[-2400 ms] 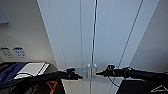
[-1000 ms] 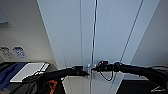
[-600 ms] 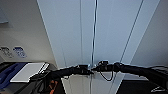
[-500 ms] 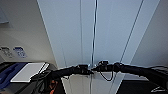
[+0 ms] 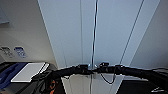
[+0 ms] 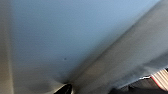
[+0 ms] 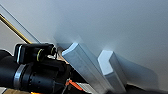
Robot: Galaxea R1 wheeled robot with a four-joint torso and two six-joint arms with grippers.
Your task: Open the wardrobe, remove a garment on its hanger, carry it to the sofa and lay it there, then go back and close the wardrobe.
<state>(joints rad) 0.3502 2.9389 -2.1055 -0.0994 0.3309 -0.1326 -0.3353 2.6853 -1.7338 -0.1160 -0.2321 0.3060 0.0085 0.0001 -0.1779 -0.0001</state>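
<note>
From the head camera, you face the wardrobe (image 5: 100, 37), a tall white cabinet whose 2 doors meet at a dark vertical seam that is your landmark. Both black arms reach in toward that seam at handle height. The left gripper (image 5: 83, 68) sits just left of the seam and the right gripper (image 5: 103, 67) just right of it, their tips almost meeting. The doors look shut or barely parted. Whether either tool is clenched, released or grasping a handle cannot be told from here, since the handles are hidden behind the wrists.

From the left wrist camera, you see pale door surface very close, blurred, with a slanted grey band that may be the seam or a door edge. The fingers cannot be made out.

From the right wrist camera, 2 short silver handles (image 7: 85, 65) stand out from the white door beside the seam, with the other arm's dark wrist (image 7: 32, 67) right against the nearer one. This gripper's own fingers are not distinguishable.

To do this step well, I judge you should confirm each tool has its own handle, then pull both doors outward evenly and slowly, away from the seam.
</note>
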